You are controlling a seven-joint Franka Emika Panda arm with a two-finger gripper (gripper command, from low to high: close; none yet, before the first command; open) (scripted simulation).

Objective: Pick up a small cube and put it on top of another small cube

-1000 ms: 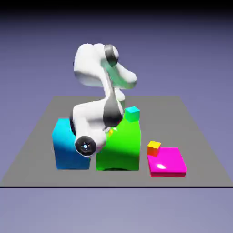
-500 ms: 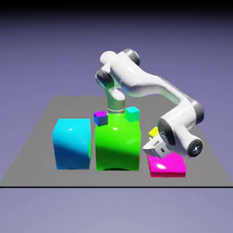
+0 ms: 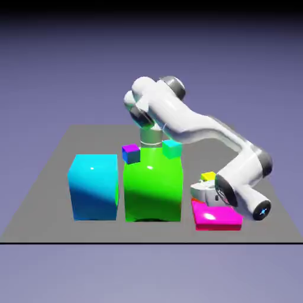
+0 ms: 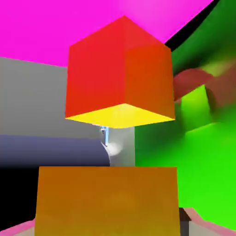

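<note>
My gripper (image 3: 205,182) is shut on the small yellow cube (image 3: 208,176), low over the flat magenta slab (image 3: 223,219) at the exterior view's right. The hand view shows the held cube (image 4: 108,198) as a big shaded orange-brown face between the fingers, hiding most of them. Just beyond it stands the other small cube, orange (image 4: 120,73), on the magenta slab (image 4: 41,27), apart from the held cube. My hand hides the orange cube in the exterior view.
A big green block (image 3: 152,188) stands just left of the slab, with a big cyan block (image 3: 93,186) beside it. A tiny blue-and-magenta cube (image 3: 131,154) and a tiny teal cube (image 3: 172,148) sit on the green block. Green (image 4: 203,152) fills the hand view's right.
The arm swung from the green block over to the magenta slab, carrying the yellow cube. In the last half second the hand sank lower and now covers the orange cube.
</note>
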